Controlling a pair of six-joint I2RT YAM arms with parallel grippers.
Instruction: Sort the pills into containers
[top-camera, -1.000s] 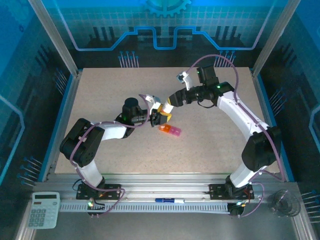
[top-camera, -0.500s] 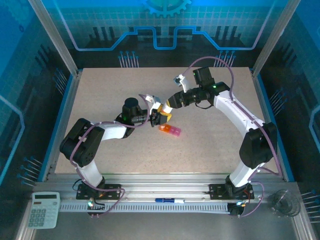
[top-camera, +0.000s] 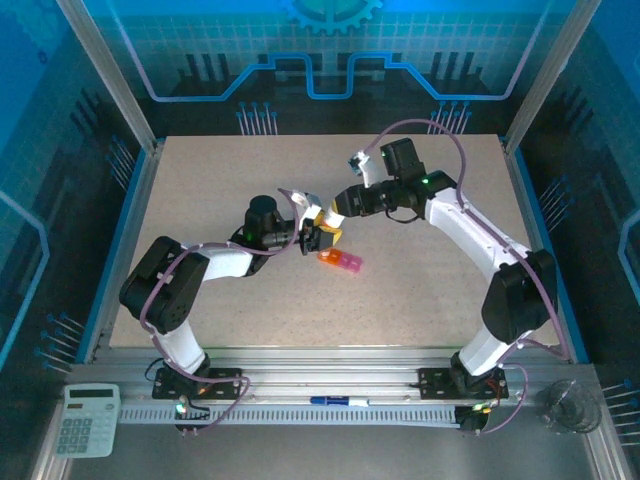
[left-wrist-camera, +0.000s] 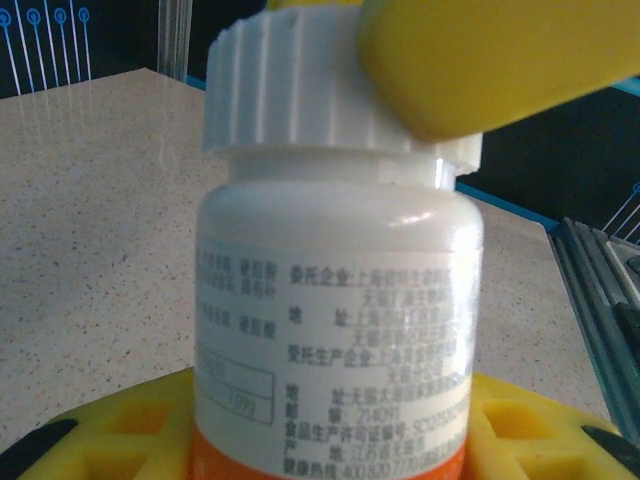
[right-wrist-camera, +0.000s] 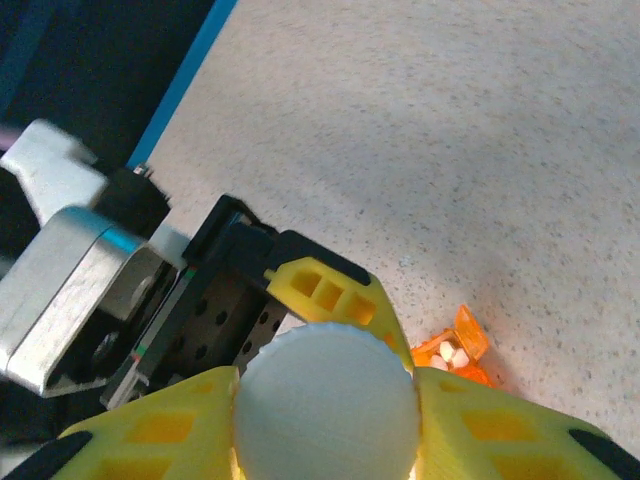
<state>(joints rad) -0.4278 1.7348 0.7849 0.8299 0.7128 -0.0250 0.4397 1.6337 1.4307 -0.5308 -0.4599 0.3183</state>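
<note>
My left gripper (top-camera: 318, 234) is shut on the body of a small white bottle (left-wrist-camera: 340, 300), holding it upright above the table. My right gripper (top-camera: 334, 212) comes from above, and its yellow fingers (right-wrist-camera: 160, 430) press both sides of the ribbed white cap (right-wrist-camera: 325, 405). One of those fingers (left-wrist-camera: 500, 60) crosses the cap's top in the left wrist view. The containers (top-camera: 340, 260), an orange and pink strip, lie on the table just in front of the bottle. The orange compartment (right-wrist-camera: 462, 342) has its lid open, with white pills (right-wrist-camera: 452, 353) inside.
The speckled table (top-camera: 420, 280) is bordered by a blue rim and metal frame posts. A calculator (top-camera: 87, 420) and a pen (top-camera: 335, 401) lie beside and between the arm bases, off the table.
My right gripper's jaws have closed onto the bottle cap and its wrist has shifted slightly left. The left arm, bottle and containers have stayed put.
</note>
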